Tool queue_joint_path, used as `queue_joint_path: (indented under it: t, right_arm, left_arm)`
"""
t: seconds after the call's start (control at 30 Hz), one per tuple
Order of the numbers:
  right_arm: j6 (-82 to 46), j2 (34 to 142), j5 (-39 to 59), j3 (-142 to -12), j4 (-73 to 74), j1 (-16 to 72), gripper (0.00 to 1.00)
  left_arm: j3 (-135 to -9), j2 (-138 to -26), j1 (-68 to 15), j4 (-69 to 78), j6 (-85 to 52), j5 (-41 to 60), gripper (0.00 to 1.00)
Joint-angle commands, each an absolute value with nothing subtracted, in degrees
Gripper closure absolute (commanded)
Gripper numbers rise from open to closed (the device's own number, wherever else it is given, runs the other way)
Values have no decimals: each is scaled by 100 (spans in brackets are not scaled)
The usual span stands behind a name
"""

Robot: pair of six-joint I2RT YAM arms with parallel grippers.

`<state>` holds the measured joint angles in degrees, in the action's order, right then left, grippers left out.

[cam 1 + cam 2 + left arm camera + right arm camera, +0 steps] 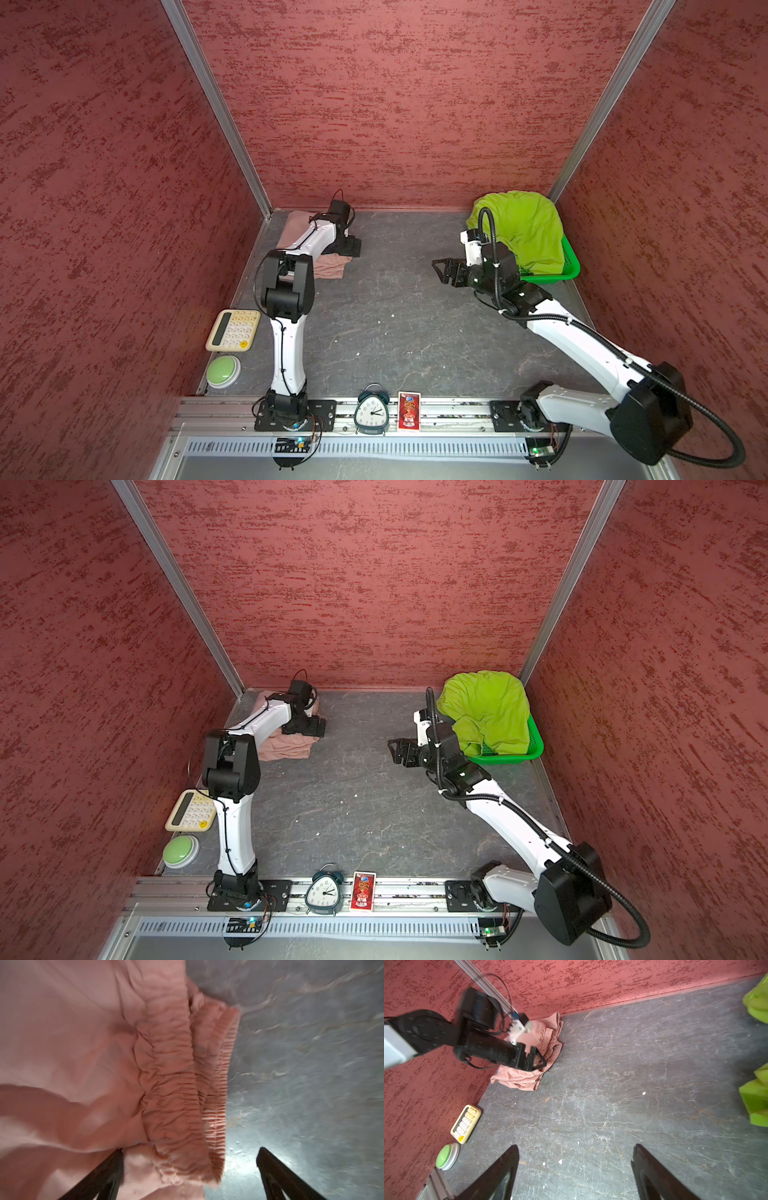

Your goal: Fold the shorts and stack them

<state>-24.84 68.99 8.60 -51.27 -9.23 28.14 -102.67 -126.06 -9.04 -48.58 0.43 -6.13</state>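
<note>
The dusty pink shorts (pixel 328 268) (pixel 286 748) lie folded in the back left corner, gathered waistband toward the table's middle. My left gripper (pixel 353 247) (pixel 318 727) hangs open just over that waistband edge. In the left wrist view the left gripper (pixel 190 1151) has one finger over the pink shorts (pixel 83 1043) and the other over bare table. The lime green shorts (pixel 528 232) (pixel 486 708) lie heaped in the green basket (pixel 569 266) at the back right. My right gripper (pixel 438 270) (pixel 575 1145) stands open left of the basket, above the table, holding nothing.
A cream calculator (pixel 232 330) and a green push button (pixel 223 371) sit along the left wall. An alarm clock (pixel 371 411) and a red card box (pixel 409 411) stand on the front rail. Red walls close in on three sides.
</note>
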Motion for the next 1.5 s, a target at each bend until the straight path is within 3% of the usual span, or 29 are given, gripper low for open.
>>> queue_joint_path:
  t: [0.0, 0.5, 0.77, 1.1, 1.47]
  right_arm:
    - [-2389, 6768, 625, -5283, -1094, 2735, 13]
    - [-1689, 7689, -66, -6332, -2316, 1434, 7]
    - [-1437, 8910, -499, -7525, -2738, 293, 4]
    - [-1432, 11336, -532, -9604, -3000, -877, 1]
    - [-1732, 13359, -669, -11176, -3201, -912, 3]
  left_arm:
    - [-10474, -12656, -708, -4982, 240, -972, 1]
    - [-10539, -12918, 0, -4738, 207, -824, 1]
    - [-10605, -11887, -35, -4563, -152, -373, 1]
    - [-8112, -9124, -276, -3175, -1049, 1539, 1]
    - [-6449, -7997, -387, -3116, -1310, 1987, 1]
